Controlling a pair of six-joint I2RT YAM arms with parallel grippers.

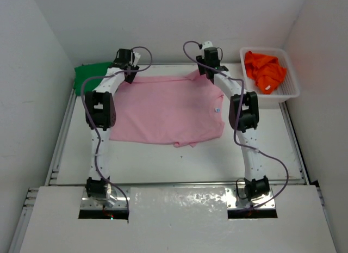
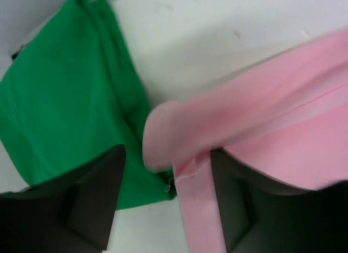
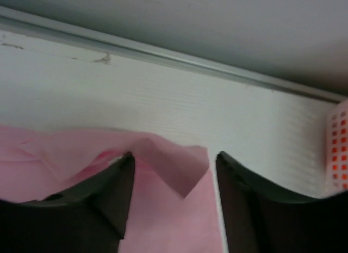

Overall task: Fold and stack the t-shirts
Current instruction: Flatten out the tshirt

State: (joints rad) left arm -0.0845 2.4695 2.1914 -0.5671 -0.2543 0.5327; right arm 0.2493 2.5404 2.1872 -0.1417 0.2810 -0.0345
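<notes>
left fingers (image 2: pixel 92 201) parted, pink t-shirt (image 2: pixel 293 139) loose between | right fingers (image 3: pixel 100 212) likewise | top view only: orange t-shirt (image 1: pixel 263 71) in basket (image 1: pixel 278 97)

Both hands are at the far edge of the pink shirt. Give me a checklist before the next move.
1. Grip off, left hand: jaws apart, fold of the pink shirt loose between them. Ok.
2. Grip off, right hand: jaws apart, pink corner lying between them. Ok.
3. Lie of the pink shirt: far edge curls up at both hands. Not ok.
4. Gap to the green shirt: edges meet in the left wrist view, contact unclear. Cannot tell.
5. Clearance, orange shirt: crumpled in the basket, off to the right. Ok.
</notes>
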